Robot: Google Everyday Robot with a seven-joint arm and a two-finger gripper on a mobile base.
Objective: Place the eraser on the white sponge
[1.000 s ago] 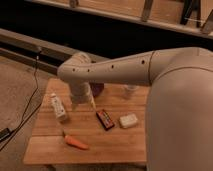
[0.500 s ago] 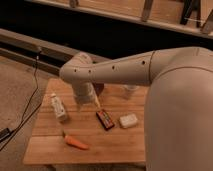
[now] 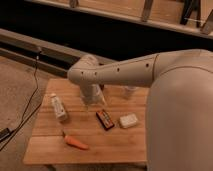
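We see the gripper [image 3: 92, 100] hanging over the middle of the wooden counter [image 3: 50, 150], nearer its far edge; whether it is spread or closed we cannot tell; the flat black rectangular eraser with orange-red markings [image 3: 105, 120] lies just nearward of it, long axis diagonal; the off-white rounded sponge pad [image 3: 128, 120] sits just beside the eraser, toward the right edge.

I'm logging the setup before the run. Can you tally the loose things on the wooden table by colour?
White: 2, the white sponge and the bottle
Dark: 2, the eraser and the object mostly hidden behind the gripper
Orange: 1, the carrot
Pale, too unclear to name: 1, the object at the back
Total: 6
The gripper hangs between bottle and eraser, slightly behind them.
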